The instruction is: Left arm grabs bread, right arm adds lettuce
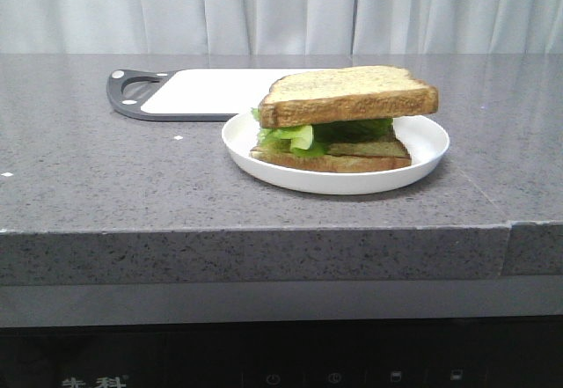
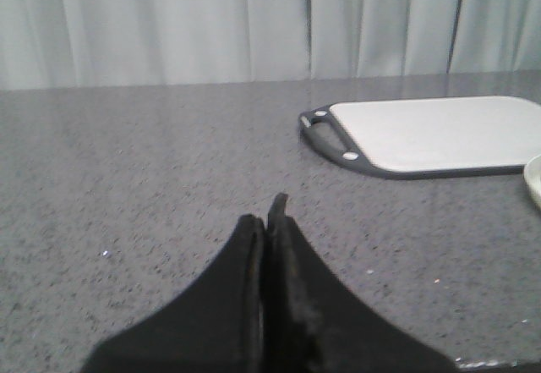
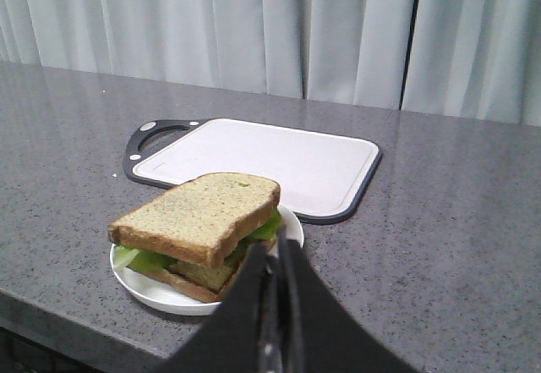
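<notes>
Front view: the bread (image 1: 348, 95) tops the lettuce (image 1: 299, 135) on the plate (image 1: 431, 146), overhanging; a nudge could tip it. Left wrist view: left gripper (image 2: 269, 221) closed, empty, sandwich unseen. Right wrist view: right gripper (image 3: 275, 259) closed, just beside the plate; advancing might knock it.

Both claws — left claw (image 2: 269, 221), right claw (image 3: 275, 259) — matte black, wedge-shaped.

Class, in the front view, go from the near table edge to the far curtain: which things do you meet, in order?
White plate carrying the sandwich, with the bread on top → cutting board → curtain.
</notes>
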Tool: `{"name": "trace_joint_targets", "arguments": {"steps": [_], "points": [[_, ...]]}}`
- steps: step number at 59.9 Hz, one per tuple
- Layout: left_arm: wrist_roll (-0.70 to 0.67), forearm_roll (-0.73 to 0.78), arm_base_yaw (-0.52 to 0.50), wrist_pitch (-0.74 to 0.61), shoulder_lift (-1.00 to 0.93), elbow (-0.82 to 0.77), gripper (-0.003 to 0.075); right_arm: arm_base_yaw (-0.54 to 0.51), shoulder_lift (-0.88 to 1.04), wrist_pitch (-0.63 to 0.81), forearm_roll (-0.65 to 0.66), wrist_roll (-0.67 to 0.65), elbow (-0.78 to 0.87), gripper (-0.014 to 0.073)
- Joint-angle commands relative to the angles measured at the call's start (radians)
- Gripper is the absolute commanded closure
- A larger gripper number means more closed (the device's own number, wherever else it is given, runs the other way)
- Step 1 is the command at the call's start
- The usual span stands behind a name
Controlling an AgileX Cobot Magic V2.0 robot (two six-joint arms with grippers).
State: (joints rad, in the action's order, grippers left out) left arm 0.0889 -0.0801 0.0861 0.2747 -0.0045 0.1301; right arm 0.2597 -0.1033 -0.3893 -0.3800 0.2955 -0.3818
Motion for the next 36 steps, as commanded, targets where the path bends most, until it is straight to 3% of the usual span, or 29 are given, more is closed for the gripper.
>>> {"name": "trace_joint_targets", "arguments": {"steps": [1, 10, 13, 36], "points": [[-0.012, -0.017, -0.032, -0.123, -0.02, -0.028, 0.0741, -0.005, -0.013, 0.079, -0.009, 0.0, -0.026, 0.0654], [-0.012, -0.047, -0.035, -0.275, -0.02, -0.142, 0.0741, -0.005, -0.013, 0.079, -0.009, 0.0, -0.026, 0.0654], [-0.012, -0.058, -0.035, -0.227, -0.02, -0.135, 0.0741, -0.005, -0.013, 0.079, -0.009, 0.0, -0.026, 0.0654], [-0.012, -0.058, -0.036, -0.234, -0.018, -0.138, 0.0741, -0.005, -0.013, 0.079, -0.009, 0.0, -0.026, 0.0654]]}}
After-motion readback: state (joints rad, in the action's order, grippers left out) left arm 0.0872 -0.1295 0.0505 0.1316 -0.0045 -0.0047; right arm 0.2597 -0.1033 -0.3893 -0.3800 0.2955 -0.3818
